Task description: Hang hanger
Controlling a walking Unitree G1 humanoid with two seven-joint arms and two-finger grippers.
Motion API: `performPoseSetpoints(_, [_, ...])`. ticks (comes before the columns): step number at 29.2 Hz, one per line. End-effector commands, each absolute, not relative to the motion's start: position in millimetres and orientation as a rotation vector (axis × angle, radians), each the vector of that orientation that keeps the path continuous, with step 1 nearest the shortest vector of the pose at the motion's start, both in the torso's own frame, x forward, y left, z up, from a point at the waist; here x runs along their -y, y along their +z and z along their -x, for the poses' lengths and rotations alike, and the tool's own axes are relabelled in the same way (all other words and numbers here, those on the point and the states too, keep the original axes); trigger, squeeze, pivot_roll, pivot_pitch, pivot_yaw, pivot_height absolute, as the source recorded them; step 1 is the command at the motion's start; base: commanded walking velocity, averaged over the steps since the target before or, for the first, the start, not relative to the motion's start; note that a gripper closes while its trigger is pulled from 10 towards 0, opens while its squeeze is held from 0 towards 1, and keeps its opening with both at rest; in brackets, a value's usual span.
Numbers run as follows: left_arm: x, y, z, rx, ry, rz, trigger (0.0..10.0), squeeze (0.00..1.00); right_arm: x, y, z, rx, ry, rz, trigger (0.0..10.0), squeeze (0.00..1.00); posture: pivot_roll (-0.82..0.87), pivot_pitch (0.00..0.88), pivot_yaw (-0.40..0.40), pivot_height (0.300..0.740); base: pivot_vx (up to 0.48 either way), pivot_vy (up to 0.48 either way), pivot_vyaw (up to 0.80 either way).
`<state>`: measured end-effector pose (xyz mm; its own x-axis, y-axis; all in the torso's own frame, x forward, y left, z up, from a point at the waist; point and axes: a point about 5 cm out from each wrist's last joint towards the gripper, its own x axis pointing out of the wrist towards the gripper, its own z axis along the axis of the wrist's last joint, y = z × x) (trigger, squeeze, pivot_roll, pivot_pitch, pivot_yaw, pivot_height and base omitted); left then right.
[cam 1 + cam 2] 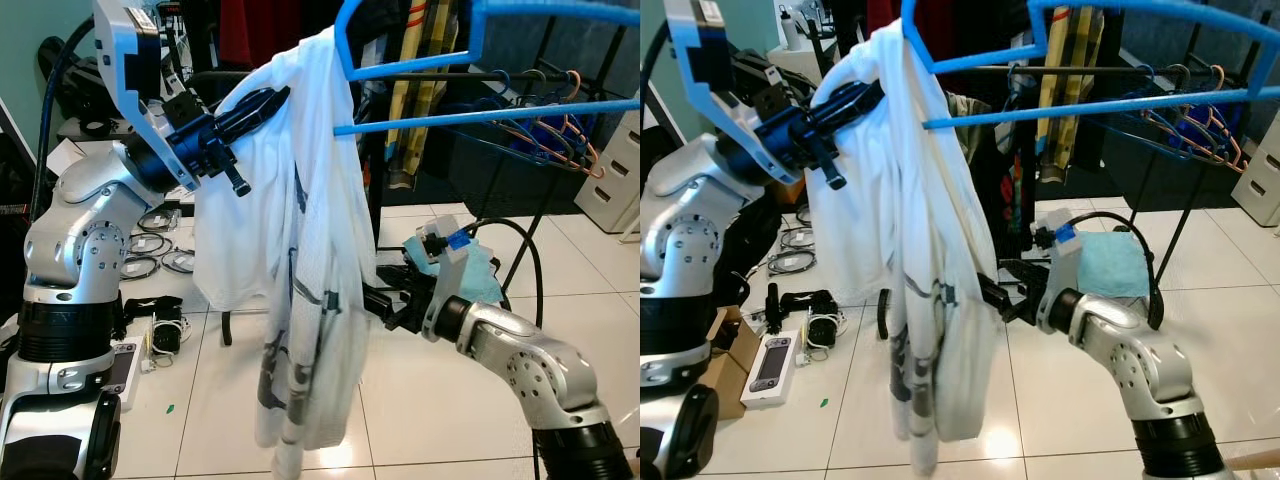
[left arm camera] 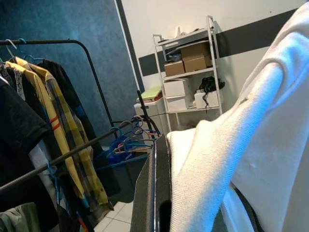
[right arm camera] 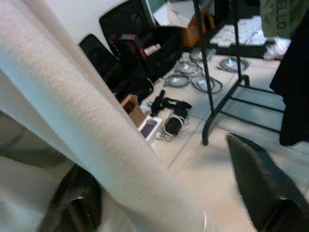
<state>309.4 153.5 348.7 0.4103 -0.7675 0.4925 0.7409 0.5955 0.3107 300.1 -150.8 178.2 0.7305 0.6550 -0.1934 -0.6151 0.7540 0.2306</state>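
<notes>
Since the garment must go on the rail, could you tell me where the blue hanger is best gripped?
Probably at the blue hanger near its shoulder bend, from the robot's left, where the left gripper is: the white garment drapes there, and its bars jut bare toward the rail.

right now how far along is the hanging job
Done: one side of the white garment is draped on the blue hanger. In hand: the left gripper holds it high while the right gripper touches the cloth low. Left: putting the other side on, then hooking it onto the clothes rail.
</notes>
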Motion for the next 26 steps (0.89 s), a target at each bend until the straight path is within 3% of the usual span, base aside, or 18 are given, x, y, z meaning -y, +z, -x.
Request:
performPoseSetpoints(1, [-156, 357, -304, 0.678, -0.935, -0.092, 10.0, 0.00, 161, 175, -304, -0.316, 0.627, -0.132, 0.0, 0.00, -0.03, 0.019, 0.026, 0.740, 0.000, 0.000, 0.00])
performPoseSetpoints(9, [-163, 338, -319, 0.590, -0.829, -0.304, 10.0, 0.00, 185, 189, -313, -0.284, 0.488, -0.209, 0.0, 0.00, -0.03, 0.022, 0.025, 0.740, 0.000, 0.000, 0.00])
performPoseSetpoints(16, [-168, 332, -324, 0.565, -0.785, -0.352, 10.0, 0.00, 194, 195, -315, -0.268, 0.451, -0.250, 0.0, 0.00, -0.03, 0.023, 0.024, 0.740, 0.000, 0.000, 0.00])
performPoseSetpoints(20, [-188, 329, -331, 0.530, -0.668, -0.435, 10.0, 0.00, 227, 203, -314, -0.262, 0.342, -0.262, 0.0, 0.00, -0.03, 0.026, 0.024, 0.740, 0.000, 0.000, 0.00])
performPoseSetpoints(26, [-198, 332, -325, 0.549, -0.688, -0.417, 10.0, 0.00, 253, 215, -314, -0.199, 0.263, -0.333, 0.0, 0.00, -0.03, 0.027, 0.026, 0.740, 0.000, 0.000, 0.00])
